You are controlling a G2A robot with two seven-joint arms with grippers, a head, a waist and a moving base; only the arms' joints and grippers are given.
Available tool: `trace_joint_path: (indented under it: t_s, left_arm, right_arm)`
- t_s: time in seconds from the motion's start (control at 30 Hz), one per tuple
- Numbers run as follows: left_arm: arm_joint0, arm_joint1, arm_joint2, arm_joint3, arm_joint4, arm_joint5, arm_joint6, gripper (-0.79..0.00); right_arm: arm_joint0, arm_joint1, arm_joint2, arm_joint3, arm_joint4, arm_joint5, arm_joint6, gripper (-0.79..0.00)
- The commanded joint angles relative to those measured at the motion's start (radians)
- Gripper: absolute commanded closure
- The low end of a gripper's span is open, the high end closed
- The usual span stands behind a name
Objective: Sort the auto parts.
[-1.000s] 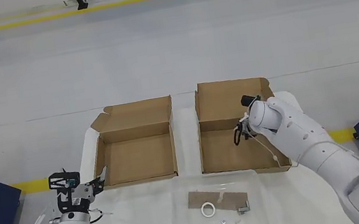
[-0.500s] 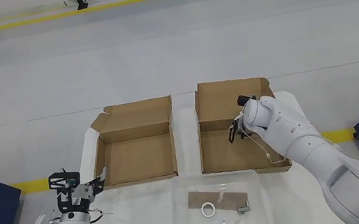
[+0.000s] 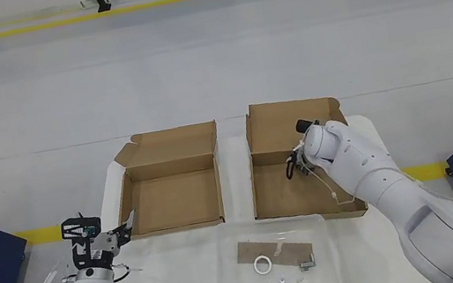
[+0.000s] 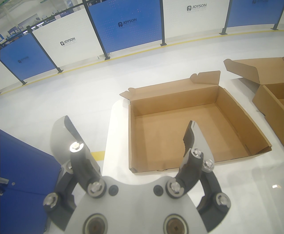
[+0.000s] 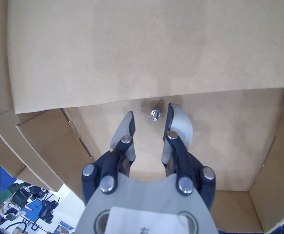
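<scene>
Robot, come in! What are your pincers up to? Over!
Left pincer open, empty, beside left box. Right pincer open in right box, small bolt loose between its tips. White ring, other parts in clear tray.

Left box [image 3: 173,200]: brown cardboard, matt, raw cut edges.
Right box [image 3: 276,185]: same matt brown cardboard, with faint darker smudges on the floor.
Bolt [image 5: 155,114]: bright metal, shiny, threaded.
Tray [image 3: 314,233]: clear plastic, glossy.
Ring [image 3: 264,266]: white, smooth, plastic by the look.
Table [image 3: 175,266]: white, smooth, light sheen.
Left gripper [image 4: 129,120]: dull grey metal blades, black inner facings, black matt links, polished screw heads.
Right gripper [image 5: 150,112]: same build and finish.
</scene>
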Motion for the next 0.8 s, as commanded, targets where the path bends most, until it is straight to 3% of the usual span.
trace_joint_path:
  t_s: [0.0, 0.27, 0.67, 0.77]
  left_arm:
    - [0.000, 0.000, 0.000, 0.000, 0.000, 0.000, 0.000, -0.785]
    - [0.000, 0.000, 0.000, 0.000, 0.000, 0.000, 0.000, -0.785]
    - [0.000, 0.000, 0.000, 0.000, 0.000, 0.000, 0.000, -0.785]
    - [0.000, 0.000, 0.000, 0.000, 0.000, 0.000, 0.000, -0.785]
  right_arm:
    - [-0.005, 0.004, 0.007, -0.015, -0.007, 0.002, -0.002, -0.785]
    - [-0.070, 0.053, 0.072, -0.183, -0.050, 0.016, 0.027, -0.785]
    - [-0.407, 0.229, 0.375, -0.787, -0.224, 0.033, 0.166, -0.785]
    - [-0.427, 0.236, 0.395, -0.817, -0.233, 0.037, 0.167, -0.785]
